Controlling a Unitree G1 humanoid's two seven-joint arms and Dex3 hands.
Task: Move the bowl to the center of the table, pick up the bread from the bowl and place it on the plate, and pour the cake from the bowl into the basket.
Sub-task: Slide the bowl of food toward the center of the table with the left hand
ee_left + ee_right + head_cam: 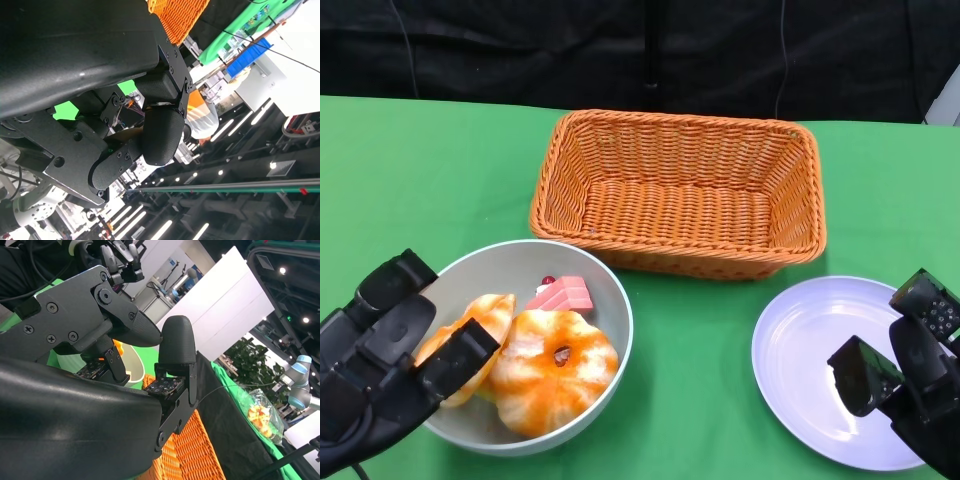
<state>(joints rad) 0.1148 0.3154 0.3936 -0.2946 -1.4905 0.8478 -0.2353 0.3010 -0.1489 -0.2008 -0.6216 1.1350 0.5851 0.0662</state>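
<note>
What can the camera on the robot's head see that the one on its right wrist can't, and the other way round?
Only the head view shows the plate and the pink cake in the bowl.

Only the right wrist view shows the hall beyond the table: white panels, a plant and another robot arm.

Both show the orange basket, the grey bowl, the green table and the right robot hand, holding nothing.

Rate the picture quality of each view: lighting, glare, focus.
Head view: even light, sharp on the bowl and basket, soft sheen on the plate. Right wrist view: hand sharp, bright hall behind. Left wrist view: dark hand, glaring ceiling lights.
</note>
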